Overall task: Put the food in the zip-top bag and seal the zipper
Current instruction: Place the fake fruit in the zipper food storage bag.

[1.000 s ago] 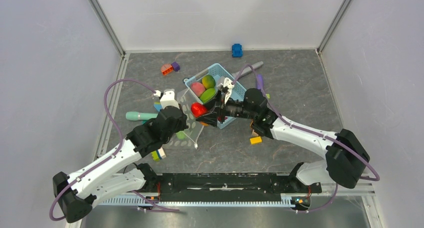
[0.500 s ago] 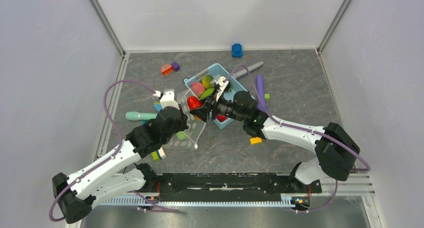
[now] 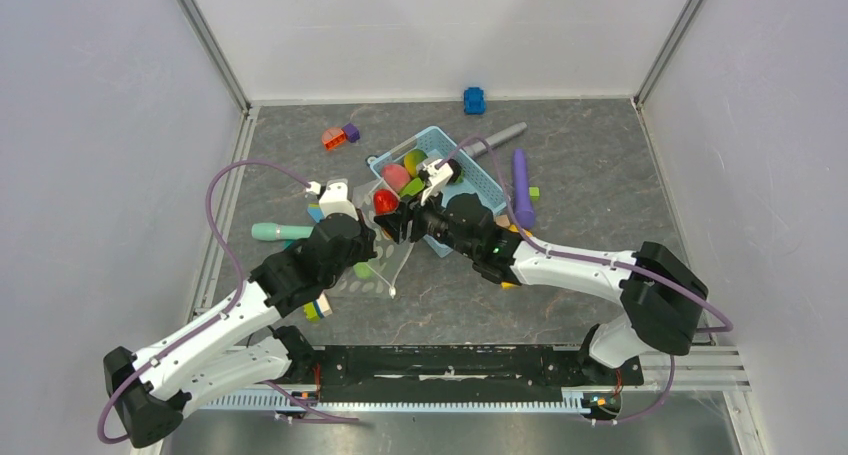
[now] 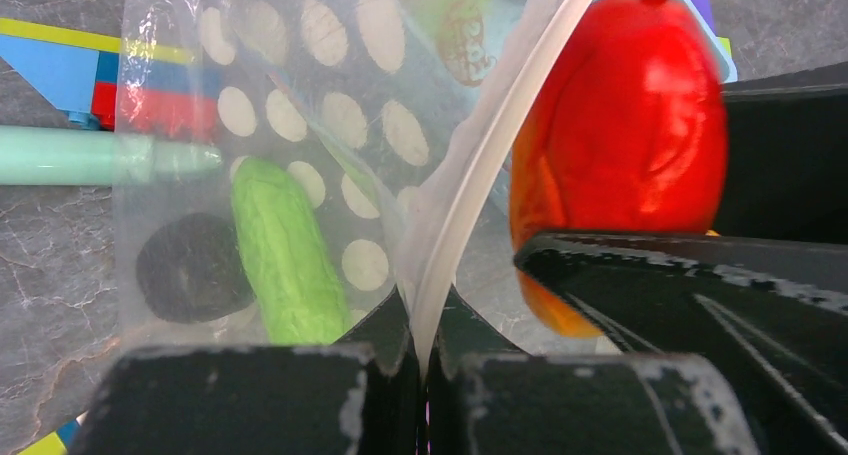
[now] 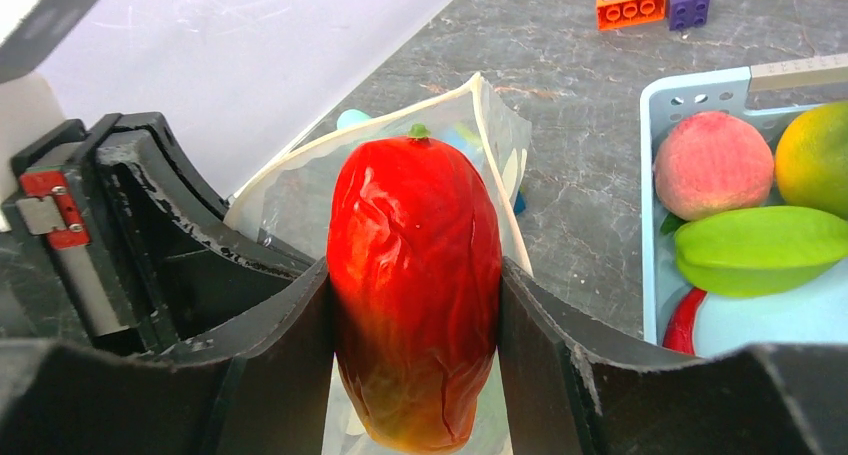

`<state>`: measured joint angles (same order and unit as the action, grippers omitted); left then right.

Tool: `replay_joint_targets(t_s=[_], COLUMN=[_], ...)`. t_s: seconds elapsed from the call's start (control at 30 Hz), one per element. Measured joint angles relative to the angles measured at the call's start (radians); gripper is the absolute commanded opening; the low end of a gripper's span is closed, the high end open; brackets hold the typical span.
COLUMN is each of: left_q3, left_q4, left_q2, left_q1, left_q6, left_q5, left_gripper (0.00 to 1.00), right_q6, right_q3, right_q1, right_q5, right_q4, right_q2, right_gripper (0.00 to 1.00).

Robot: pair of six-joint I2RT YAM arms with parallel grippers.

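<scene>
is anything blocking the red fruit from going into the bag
Nothing visible: the right gripper holds the red fruit right at the open mouth of the zip-top bag, its rim pinched by the left gripper.

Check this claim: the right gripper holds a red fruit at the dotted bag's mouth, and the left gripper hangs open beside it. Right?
No. The left gripper is shut on the mouth edge of the zip-top bag, as the left wrist view shows. The right gripper does hold the red fruit at that mouth.
</scene>
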<state>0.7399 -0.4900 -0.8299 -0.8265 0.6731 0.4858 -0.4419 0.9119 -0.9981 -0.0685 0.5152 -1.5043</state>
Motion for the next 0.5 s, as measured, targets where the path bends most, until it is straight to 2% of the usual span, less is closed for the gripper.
replay_joint_targets(t_s=[0.13,0.2,0.3,0.33,0.5], left_q3=[-0.001,-0.003,-0.006,-0.008,-0.008], left_q4=[0.0,0.0,0.0,0.0,0.0], left_q2=[0.006,0.011,0.021,0.024,0.032], left_q1=[0.0,0.0,0.0,0.0,0.0], left_q6=[0.0,0.0,0.0,0.0,0.0], left_q5=[0.0,0.0,0.0,0.0,0.0], left_gripper=[0.02,0.02,0.02,0.02,0.02], right_q6=[-0.003,-0.003,-0.005,-0.005,0.008], right_q3=[0.026,0.037,0.049,0.052,0.06], right_q1=[-0.019,-0.023,-0.027,-0.028,-0.029], right_q5=[-0.039,-0.05,-0.068,-0.072,-0.082], right_q4=[-0.024,-0.034,-0.053,-0.057,-0.072], right_q2=[-0.028,-0.037,-0.037,-0.037,-0.037], right_gripper=[0.54,0.73,0.85,0.97,0.98])
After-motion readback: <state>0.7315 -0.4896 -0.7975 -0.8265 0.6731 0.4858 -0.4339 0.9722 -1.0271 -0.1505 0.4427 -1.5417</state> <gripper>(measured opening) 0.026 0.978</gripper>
